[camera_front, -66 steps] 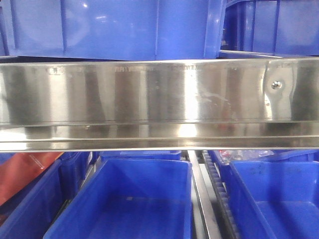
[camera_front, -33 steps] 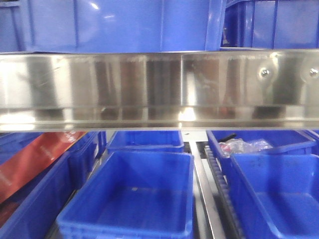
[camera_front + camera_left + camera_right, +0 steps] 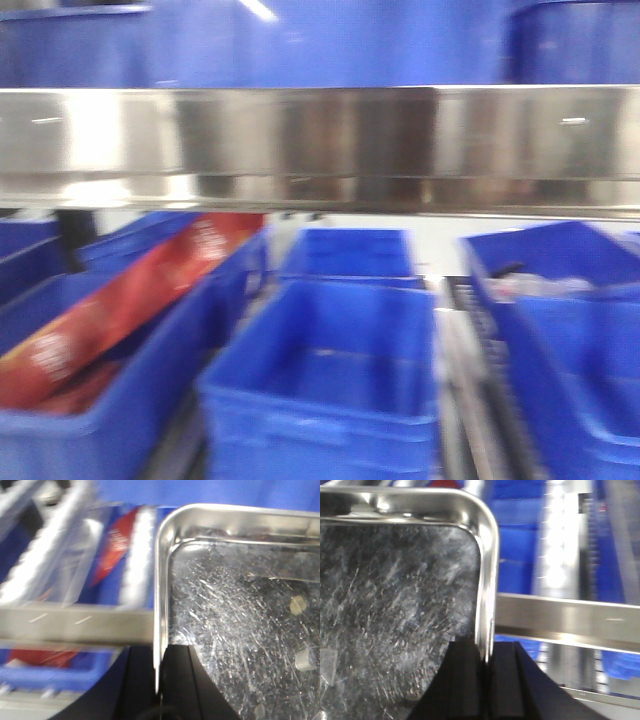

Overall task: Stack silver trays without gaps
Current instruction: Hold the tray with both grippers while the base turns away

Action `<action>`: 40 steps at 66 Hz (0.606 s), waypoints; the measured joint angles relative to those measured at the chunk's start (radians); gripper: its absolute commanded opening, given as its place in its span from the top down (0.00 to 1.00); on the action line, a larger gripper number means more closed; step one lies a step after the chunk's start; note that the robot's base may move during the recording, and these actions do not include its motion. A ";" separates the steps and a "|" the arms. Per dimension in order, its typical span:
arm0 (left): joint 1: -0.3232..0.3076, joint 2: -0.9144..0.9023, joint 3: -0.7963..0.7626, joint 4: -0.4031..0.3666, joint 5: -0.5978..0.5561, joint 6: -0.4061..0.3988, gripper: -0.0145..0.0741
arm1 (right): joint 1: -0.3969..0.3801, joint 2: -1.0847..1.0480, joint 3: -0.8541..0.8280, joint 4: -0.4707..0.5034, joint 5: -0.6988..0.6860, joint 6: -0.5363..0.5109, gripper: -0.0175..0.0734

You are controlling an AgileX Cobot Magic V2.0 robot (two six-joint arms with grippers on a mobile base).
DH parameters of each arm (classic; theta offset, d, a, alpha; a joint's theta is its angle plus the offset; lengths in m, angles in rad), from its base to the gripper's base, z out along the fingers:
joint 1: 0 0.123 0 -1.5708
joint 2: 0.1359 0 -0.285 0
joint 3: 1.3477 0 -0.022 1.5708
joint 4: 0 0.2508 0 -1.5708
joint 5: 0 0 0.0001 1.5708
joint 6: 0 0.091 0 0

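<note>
In the left wrist view a silver tray (image 3: 240, 605) is shown with its scratched, shiny bottom facing the camera and one rounded corner at the upper left. Its thin left rim is clamped between the two black fingers (image 3: 142, 685) of the left hand (image 3: 160, 655), one finger on each side of the rim. In the right wrist view a silver tray (image 3: 395, 605) is seen in the same way. Here its right rim is pinched between the black fingers (image 3: 507, 685) of the right hand (image 3: 486, 652), which is closed on it. Both hands appear to be gripping one tray in these views. Beyond the held rims, a broad steel rail (image 3: 75, 625) is seen running across, with blue bins behind it. The front view is heavily blurred. There the steel rail (image 3: 320, 140) is stretched across the upper part, and open blue bins (image 3: 325, 400) are lined up below it. A long red packet (image 3: 120, 310) is lying aslant in the left bin. No tray or hand can be made out in that view.
</note>
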 measured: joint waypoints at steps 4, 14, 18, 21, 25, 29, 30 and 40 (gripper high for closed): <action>0.000 0.000 0.000 0.002 -0.002 0.000 0.85 | 0.000 0.000 0.000 0.000 -0.002 0.000 0.84; 0.000 0.000 0.000 0.008 -0.002 0.000 0.85 | 0.000 0.000 0.000 0.000 -0.004 0.000 0.84; 0.000 0.000 0.000 0.008 -0.002 0.000 0.85 | 0.000 0.001 0.000 0.000 -0.004 0.000 0.84; 0.000 0.000 0.000 0.008 -0.002 0.000 0.85 | 0.000 0.001 0.000 0.000 -0.004 0.000 0.84; 0.000 0.000 0.000 0.010 -0.002 0.000 0.85 | 0.000 0.001 0.000 0.000 -0.004 0.000 0.84; 0.000 0.000 0.000 0.010 -0.002 0.000 0.85 | 0.000 0.001 0.000 0.000 -0.004 0.000 0.84; 0.000 0.000 0.000 0.010 -0.002 0.000 0.85 | 0.000 0.001 0.000 0.000 -0.004 0.000 0.84; 0.000 0.000 0.000 0.012 -0.002 0.000 0.85 | 0.000 0.002 0.000 0.000 -0.005 0.002 0.84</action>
